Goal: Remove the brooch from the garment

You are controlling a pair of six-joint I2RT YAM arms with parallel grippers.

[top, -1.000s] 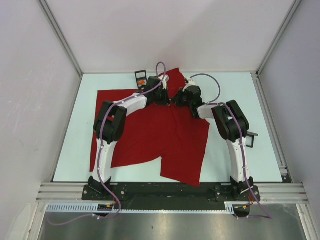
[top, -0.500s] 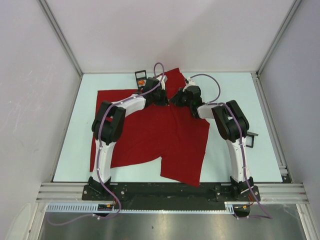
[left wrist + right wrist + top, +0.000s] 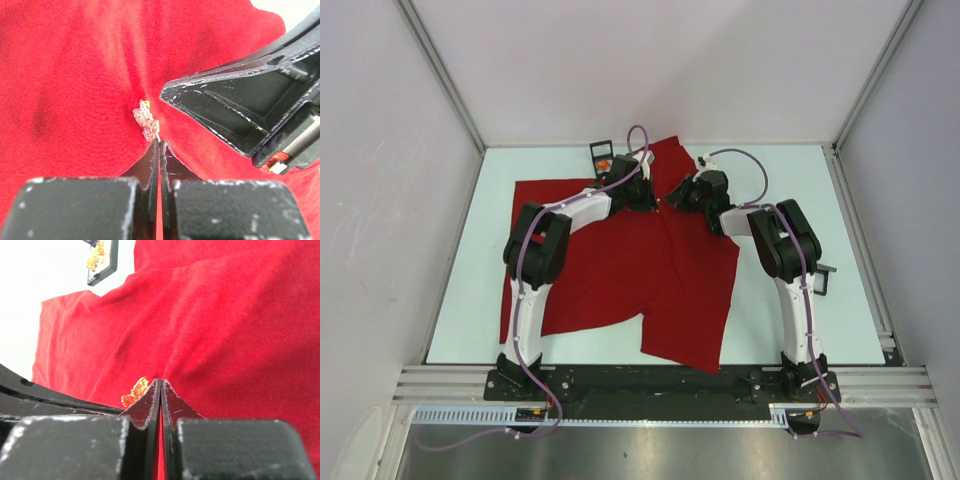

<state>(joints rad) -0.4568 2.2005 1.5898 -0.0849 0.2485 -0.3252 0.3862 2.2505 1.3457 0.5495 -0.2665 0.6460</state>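
The left tool [image 3: 159, 142] is closed, its two black fingers pressed flat together, and their tips touch the near end of the brooch [image 3: 146, 120]; whether they clamp its pin cannot be told. The brooch is a small sparkling cluster with a gold edge, lying on the red shirt [image 3: 620, 270] in its upper middle part, between the two tools. The right tool [image 3: 161, 382] is closed too, just beside the brooch on the other side, and a ridge of red cloth runs up into its tips, so it seems to pinch a fold of the shirt. Around the brooch the cloth is soft and rumpled. Farther out the shirt spreads flat and wide over the pale tabletop [image 3: 780, 170]. Beyond the brooch, at the shirt's far edge, a small black tray [image 3: 601, 152] with something orange in it rests on the tabletop. Well to the right of the brooch, off the cloth, a small black frame [image 3: 823, 281] sits beside the right arm. Plain pale walls [image 3: 650, 70] close in the tabletop on three sides, with metal posts [image 3: 440, 75] at the corners.
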